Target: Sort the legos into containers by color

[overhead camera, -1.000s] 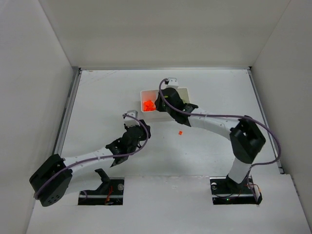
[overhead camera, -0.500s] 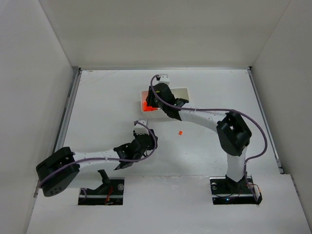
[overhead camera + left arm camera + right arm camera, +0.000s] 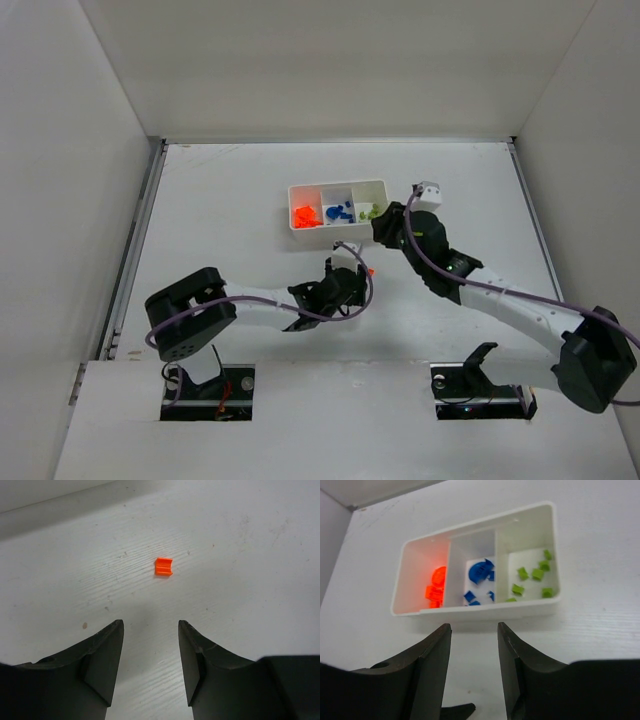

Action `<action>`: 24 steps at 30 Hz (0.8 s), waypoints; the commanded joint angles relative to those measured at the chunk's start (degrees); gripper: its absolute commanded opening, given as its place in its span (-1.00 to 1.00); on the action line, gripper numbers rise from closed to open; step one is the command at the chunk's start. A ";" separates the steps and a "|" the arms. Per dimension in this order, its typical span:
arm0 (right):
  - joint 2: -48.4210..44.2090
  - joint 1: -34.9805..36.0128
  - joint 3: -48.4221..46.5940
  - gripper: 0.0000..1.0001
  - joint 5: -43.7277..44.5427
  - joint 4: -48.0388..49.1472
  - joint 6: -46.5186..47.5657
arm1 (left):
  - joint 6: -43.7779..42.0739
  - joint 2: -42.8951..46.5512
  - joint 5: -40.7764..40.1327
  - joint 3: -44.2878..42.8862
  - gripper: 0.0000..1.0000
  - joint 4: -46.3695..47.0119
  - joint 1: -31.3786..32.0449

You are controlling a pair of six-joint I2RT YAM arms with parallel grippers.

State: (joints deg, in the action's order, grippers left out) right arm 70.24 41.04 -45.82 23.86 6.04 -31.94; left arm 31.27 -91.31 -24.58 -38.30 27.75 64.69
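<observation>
The white tray has three compartments: orange-red legos on the left, blue legos in the middle, yellow-green legos on the right. One loose orange brick lies on the table in front of the tray. My left gripper is open and empty just short of it. In the left wrist view the brick lies ahead of the open gripper. My right gripper is open and empty at the tray's near right corner. Its wrist view shows the tray ahead of the gripper.
White walls enclose the table on the left, back and right. A metal rail runs along the left edge. The left arm lies low across the table's near middle, and the right arm stretches from the near right corner towards the tray.
My left arm has swung right and now points at the loose orange brick. My right arm has moved from over the tray to its right side, uncovering all three compartments.
</observation>
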 commanded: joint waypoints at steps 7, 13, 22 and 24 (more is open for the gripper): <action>-6.86 -3.02 11.19 -0.04 -0.30 5.03 -3.21 | -4.02 -9.05 -0.91 -7.92 -0.13 0.99 0.75; -10.73 -4.25 15.76 -0.05 -0.83 6.00 -5.05 | -5.07 -13.89 -1.96 -11.17 -0.17 0.99 0.31; -12.41 -6.10 18.31 -0.05 -2.59 7.14 -6.02 | -6.21 -18.11 -4.59 -13.99 -0.24 0.03 -0.66; -12.41 -6.10 18.31 -0.05 -2.68 7.14 -6.11 | -6.31 -18.73 -5.04 -14.25 -0.25 0.03 -0.92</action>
State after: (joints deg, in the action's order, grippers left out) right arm 58.76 35.27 -27.62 21.93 9.50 -37.34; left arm 25.93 -108.51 -28.08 -51.46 29.17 64.42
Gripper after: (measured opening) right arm 0.477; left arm 0.380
